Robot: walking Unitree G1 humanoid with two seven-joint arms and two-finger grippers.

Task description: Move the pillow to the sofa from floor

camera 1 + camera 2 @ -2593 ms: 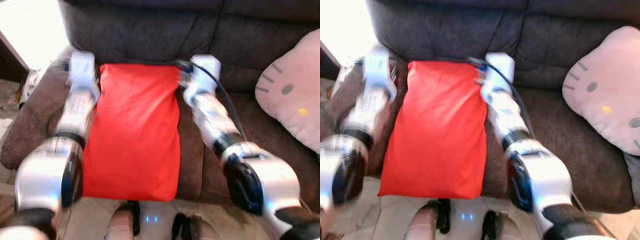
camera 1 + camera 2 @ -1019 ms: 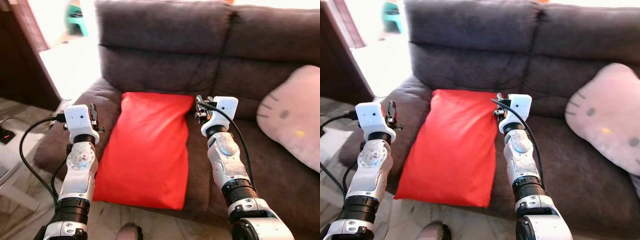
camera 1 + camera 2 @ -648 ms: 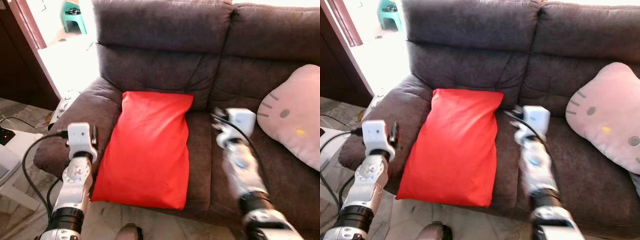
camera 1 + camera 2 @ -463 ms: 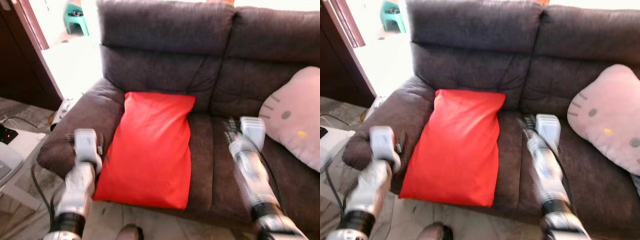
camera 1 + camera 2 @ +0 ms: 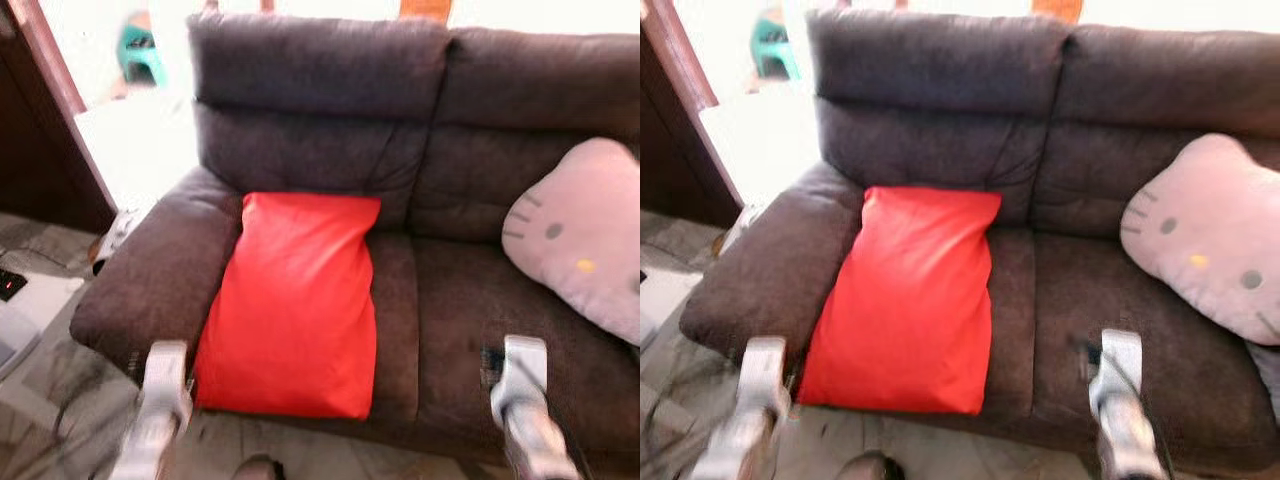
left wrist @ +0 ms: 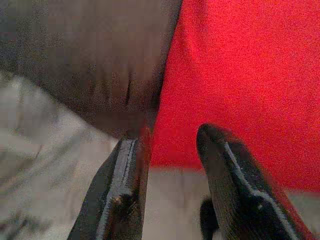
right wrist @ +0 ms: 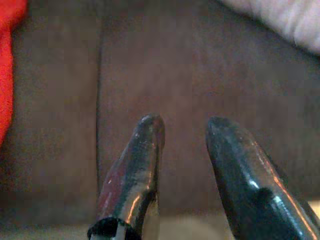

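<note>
While both arms hang low at the front edge of the seat, the red pillow (image 5: 292, 305) lies lengthwise on the left-hand seat cushion of the dark brown sofa (image 5: 330, 120), its far end propped against the backrest and its near end reaching the seat's front edge at about 6 o'clock.

Item 1, red pillow: plain cover, rectangular, lying just beside the sofa's left armrest (image 5: 150, 275), which sits at its 9 o'clock. No end effector touches it.

Item 2, left end effector (image 6: 167, 137): two black fingers spread apart, nothing between them; seen from the wrist, it points at the pillow's near corner and the armrest front, with pale floor (image 6: 40, 150) below. From the head views the left arm (image 5: 160, 395) is blurred, low at 7 o'clock, just beside the pillow's near left corner.

Item 3, right end effector (image 7: 184, 125): fingers spread apart, empty, aimed at the bare brown seat cushion. The right arm (image 5: 520, 390) is blurred, low at 5 o'clock, well apart from the pillow.

Item 4, pink cat-face cushion (image 5: 580, 235): leaning on the right-hand seat at 3 o'clock, well apart from the red pillow; whiskers, dark eye and yellow nose visible.

Item 5, surroundings: tiled floor at 8 o'clock, a dark wooden panel (image 5: 40, 130) at 10 o'clock, a bright area beyond it with a teal object (image 5: 137, 45), too blurred to identify.
</note>
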